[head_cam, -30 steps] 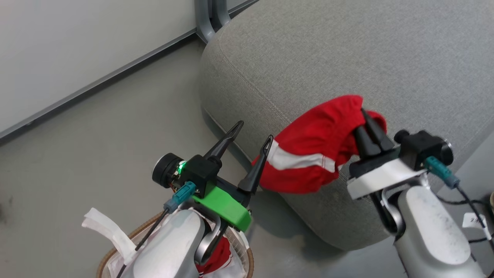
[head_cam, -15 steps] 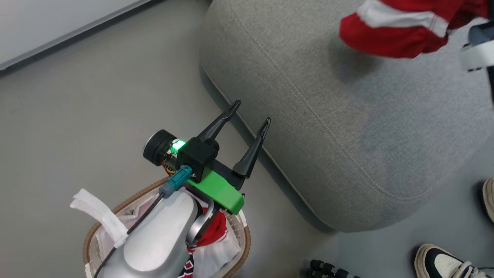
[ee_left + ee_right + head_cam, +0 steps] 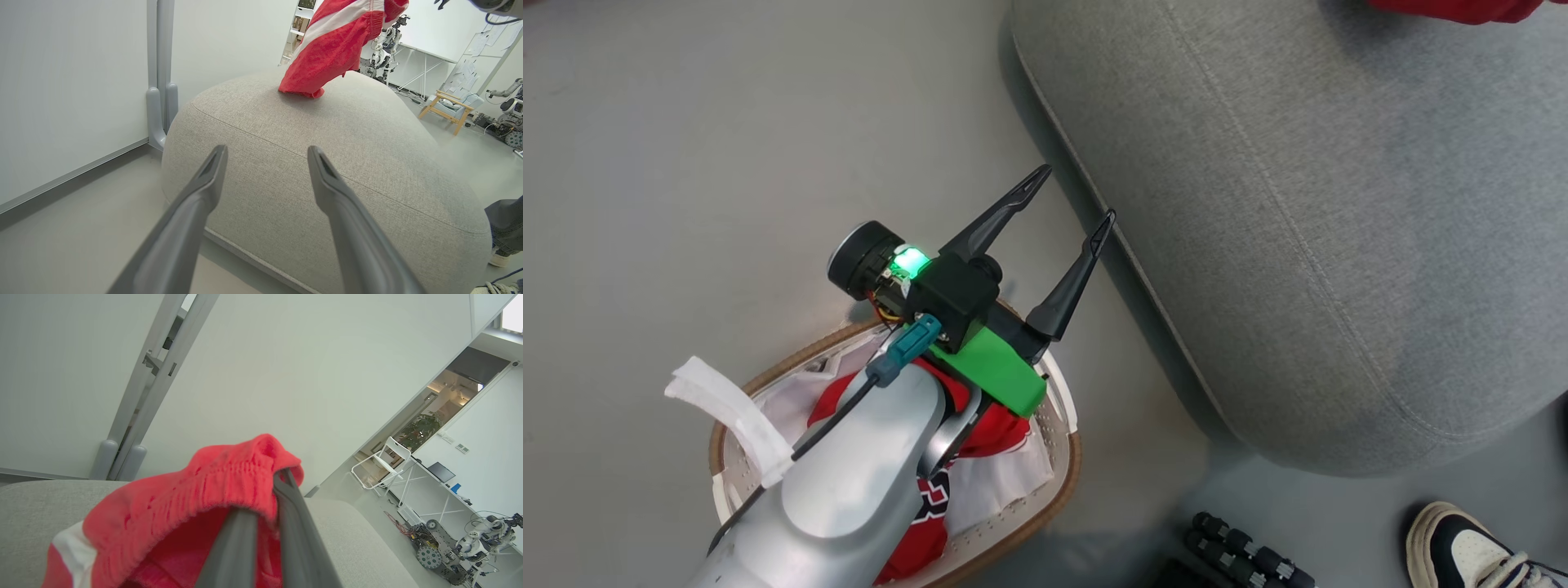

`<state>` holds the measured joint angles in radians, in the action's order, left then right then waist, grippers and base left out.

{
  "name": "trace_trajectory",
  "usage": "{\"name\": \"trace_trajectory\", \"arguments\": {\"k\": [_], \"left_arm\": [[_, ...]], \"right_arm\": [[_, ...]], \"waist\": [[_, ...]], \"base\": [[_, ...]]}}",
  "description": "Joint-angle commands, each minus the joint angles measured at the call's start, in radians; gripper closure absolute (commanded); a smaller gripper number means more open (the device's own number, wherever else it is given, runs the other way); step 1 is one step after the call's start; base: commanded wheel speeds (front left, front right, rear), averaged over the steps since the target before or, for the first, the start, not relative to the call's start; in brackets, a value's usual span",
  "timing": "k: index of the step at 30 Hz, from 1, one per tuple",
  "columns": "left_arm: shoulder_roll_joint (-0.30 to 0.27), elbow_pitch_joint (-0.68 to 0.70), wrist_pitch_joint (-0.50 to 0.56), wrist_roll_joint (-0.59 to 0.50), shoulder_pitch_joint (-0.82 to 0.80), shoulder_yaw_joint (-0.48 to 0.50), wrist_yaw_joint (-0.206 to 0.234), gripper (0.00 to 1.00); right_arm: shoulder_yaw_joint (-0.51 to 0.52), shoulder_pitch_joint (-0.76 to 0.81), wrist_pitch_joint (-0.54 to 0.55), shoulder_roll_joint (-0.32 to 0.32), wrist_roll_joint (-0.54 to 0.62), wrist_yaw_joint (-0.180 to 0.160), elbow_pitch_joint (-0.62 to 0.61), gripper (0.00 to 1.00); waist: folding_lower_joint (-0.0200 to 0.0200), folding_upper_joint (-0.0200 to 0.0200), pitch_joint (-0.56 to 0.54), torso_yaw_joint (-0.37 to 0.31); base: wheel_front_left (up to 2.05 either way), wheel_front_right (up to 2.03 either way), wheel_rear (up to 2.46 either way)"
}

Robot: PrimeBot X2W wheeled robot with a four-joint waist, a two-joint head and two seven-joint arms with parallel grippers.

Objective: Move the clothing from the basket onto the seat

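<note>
Red against grey, with a flash of green.
The shorts (image 3: 327,49) are bright red with a broad white stripe; the seat (image 3: 1339,204) is a flecked mid-grey weave. The basket (image 3: 1058,400) is white, dotted with holes, rimmed in brown weave and lined with white cloth (image 3: 1005,490); the jersey (image 3: 1001,433) in it is red with black-and-white figures. The left gripper (image 3: 1077,193) has black fingers (image 3: 996,222) on a vivid green mount (image 3: 992,376).

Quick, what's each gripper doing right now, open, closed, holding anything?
Left gripper: open, holding nothing.
Right gripper: closed on the shorts.
</note>
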<state>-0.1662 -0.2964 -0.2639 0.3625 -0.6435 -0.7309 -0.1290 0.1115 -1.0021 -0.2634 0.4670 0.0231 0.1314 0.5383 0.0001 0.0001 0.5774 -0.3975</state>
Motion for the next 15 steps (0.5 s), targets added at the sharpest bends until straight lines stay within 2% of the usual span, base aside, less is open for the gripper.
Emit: {"name": "trace_trajectory", "arguments": {"k": [1,10,15], "left_arm": [[-0.004,0.0,-0.001,-0.004,-0.023,0.002,-0.003,0.0],[0.01,0.004,-0.001,0.0,-0.042,-0.007,-0.003,0.0],[0.024,0.005,-0.001,0.0,-0.047,0.015,-0.003,0.0]], "right_arm": [[0.007,0.004,-0.002,-0.005,0.02,-0.001,0.016,1.0],[0.078,0.094,-0.002,-0.069,0.077,-0.001,0.12,1.0],[0.12,0.153,-0.002,-0.108,0.087,-0.001,0.129,1.0]], "waist": [[-0.0001,-0.0001,0.066,0.062],[-0.0001,-0.0001,0.111,0.111],[-0.0001,-0.0001,0.107,0.128]], "base": [[0.0,0.0,0.0],[0.0,0.0,0.0],[0.0,0.0,0.0]]}}
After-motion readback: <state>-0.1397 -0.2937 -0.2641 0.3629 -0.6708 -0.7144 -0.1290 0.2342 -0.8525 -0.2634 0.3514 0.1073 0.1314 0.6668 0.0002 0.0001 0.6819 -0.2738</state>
